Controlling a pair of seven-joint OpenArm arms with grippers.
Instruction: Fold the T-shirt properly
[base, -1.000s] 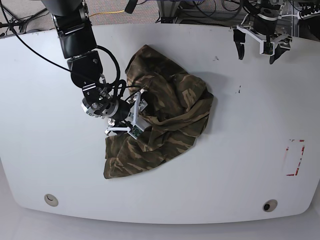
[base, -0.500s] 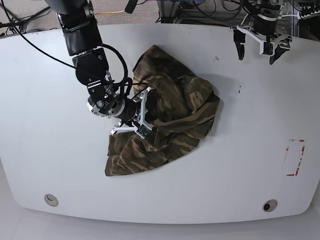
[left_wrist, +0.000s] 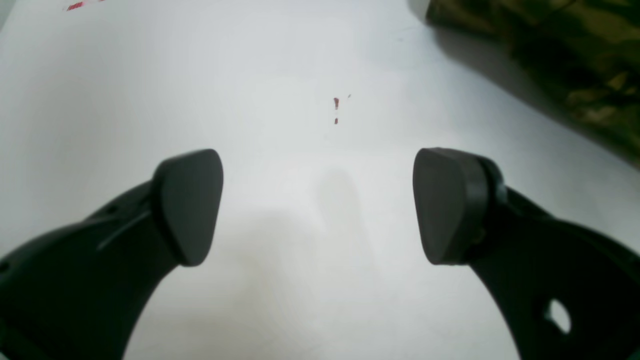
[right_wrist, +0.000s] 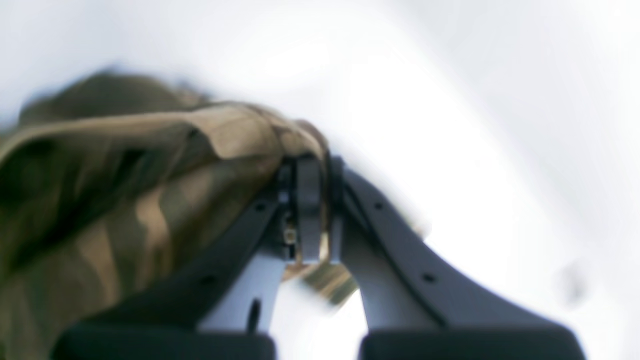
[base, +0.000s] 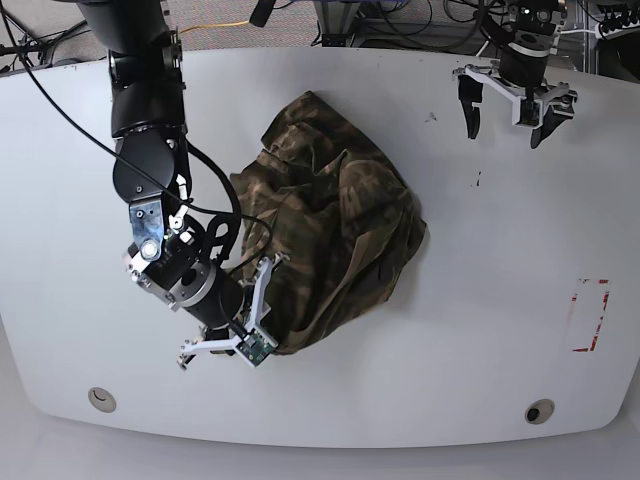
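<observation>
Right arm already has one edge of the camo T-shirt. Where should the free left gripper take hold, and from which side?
Judging from the base view, grip the far corner of the crumpled camouflage-print fabric T-shirt, near. It lies flat and exposed on the white table, opposite the right gripper, whose jaws are shut on the cloth. The open left gripper could come down from above on its own side.

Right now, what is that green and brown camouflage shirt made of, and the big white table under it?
The camouflage T-shirt looks like soft woven or knit cloth, matte: it bunches into loose folds and drapes from the right gripper pinching it. The white table looks like hard, smooth painted board or plastic, with a slight sheen; which one I cannot tell.
</observation>
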